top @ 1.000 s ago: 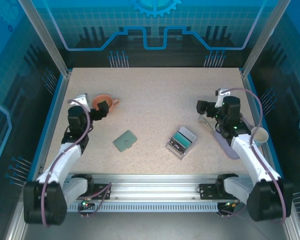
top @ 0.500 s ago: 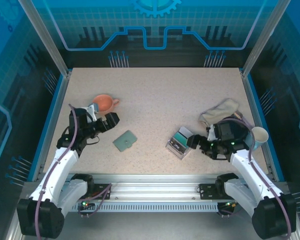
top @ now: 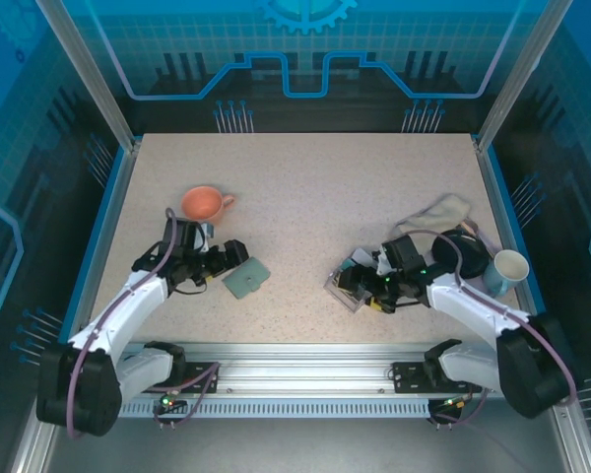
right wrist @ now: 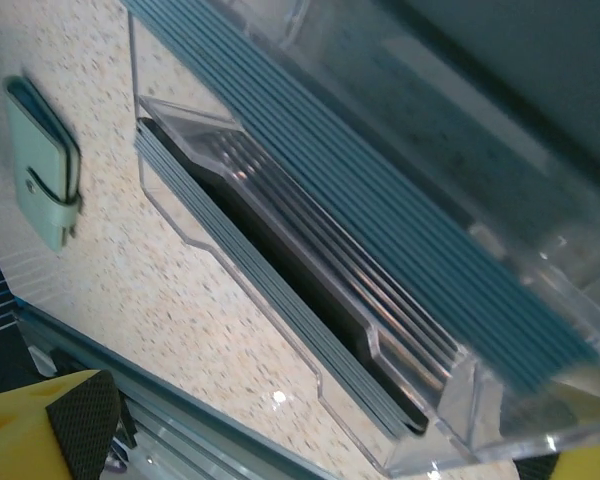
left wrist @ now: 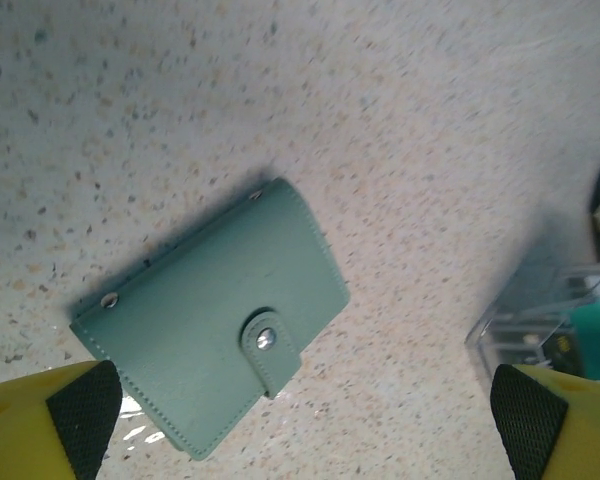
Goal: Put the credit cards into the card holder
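The card holder (left wrist: 195, 335) was sage green with silver studs, the worktop (top: 315, 187) beige with dark speckles, the credit cards (right wrist: 380, 215) teal, the cup (top: 203, 205) orange.

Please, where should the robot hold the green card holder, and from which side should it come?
Probably take the card holder across its narrower width, on the two long edges, coming from above with the open left gripper. It lies flat and closed, so only edges offer hold.

Open tabletop (top: 315, 197) separates the card holder (top: 246, 278) from the clear box (left wrist: 530, 320).
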